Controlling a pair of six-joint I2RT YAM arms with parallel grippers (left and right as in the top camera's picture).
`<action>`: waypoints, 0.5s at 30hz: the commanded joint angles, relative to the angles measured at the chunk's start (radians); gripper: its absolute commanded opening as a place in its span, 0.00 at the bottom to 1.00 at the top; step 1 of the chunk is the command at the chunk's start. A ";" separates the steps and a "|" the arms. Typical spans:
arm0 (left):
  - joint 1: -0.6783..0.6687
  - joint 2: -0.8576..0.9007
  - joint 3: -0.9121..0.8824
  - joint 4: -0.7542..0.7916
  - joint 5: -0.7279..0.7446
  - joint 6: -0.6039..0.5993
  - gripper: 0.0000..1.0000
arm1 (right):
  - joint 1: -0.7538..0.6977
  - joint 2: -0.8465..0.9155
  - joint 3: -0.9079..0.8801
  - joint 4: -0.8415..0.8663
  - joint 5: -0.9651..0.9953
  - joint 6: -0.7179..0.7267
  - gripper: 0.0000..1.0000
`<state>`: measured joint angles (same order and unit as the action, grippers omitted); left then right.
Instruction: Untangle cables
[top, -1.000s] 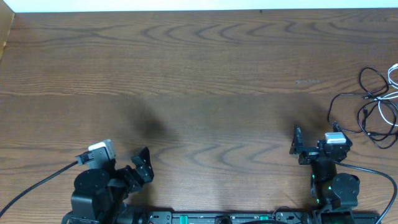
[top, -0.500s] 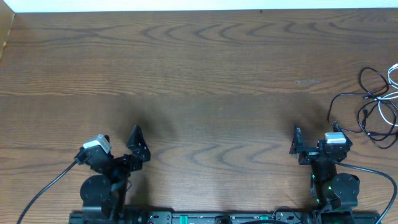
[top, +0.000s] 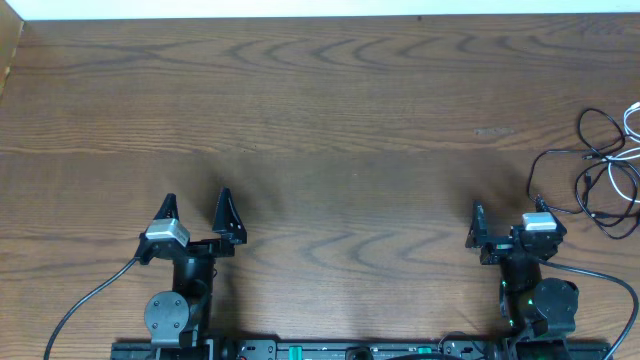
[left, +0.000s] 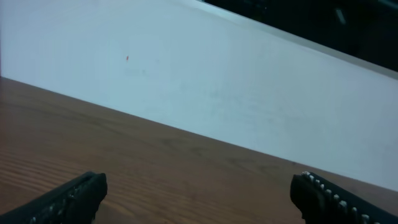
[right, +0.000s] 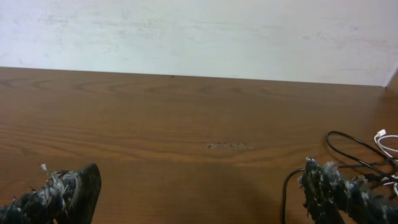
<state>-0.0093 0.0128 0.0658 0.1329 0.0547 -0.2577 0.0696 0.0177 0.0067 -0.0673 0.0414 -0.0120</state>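
A tangle of thin black cables (top: 598, 172) with one white cable (top: 632, 118) lies at the table's far right edge. It also shows in the right wrist view (right: 348, 151), with the white cable's plug (right: 380, 133) beside it. My right gripper (top: 505, 213) is open and empty, just left of the tangle, with one black loop next to its right finger (right: 329, 186). My left gripper (top: 195, 207) is open and empty at the near left, far from the cables. In the left wrist view its fingers (left: 199, 193) frame bare wood.
The wooden table (top: 320, 110) has a white wall (right: 199, 31) behind its far edge. The arm bases (top: 175, 315) sit at the near edge, with a thick black robot wire (top: 70, 310) trailing at the left.
My left arm has swung from a folded, sideways pose to point straight ahead, its open gripper now facing the far edge. The right arm and the cables have not moved.
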 joint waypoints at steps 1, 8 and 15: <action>0.005 -0.011 -0.009 0.006 0.013 0.047 0.99 | -0.005 -0.002 -0.001 -0.004 0.005 -0.012 0.99; 0.005 -0.011 -0.062 -0.056 0.013 0.047 0.99 | -0.005 -0.002 -0.001 -0.004 0.005 -0.011 0.99; 0.005 -0.012 -0.062 -0.199 0.005 0.047 0.99 | -0.005 -0.002 -0.001 -0.004 0.005 -0.011 0.99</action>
<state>-0.0090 0.0109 0.0139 -0.0216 0.0547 -0.2276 0.0696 0.0185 0.0067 -0.0673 0.0414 -0.0120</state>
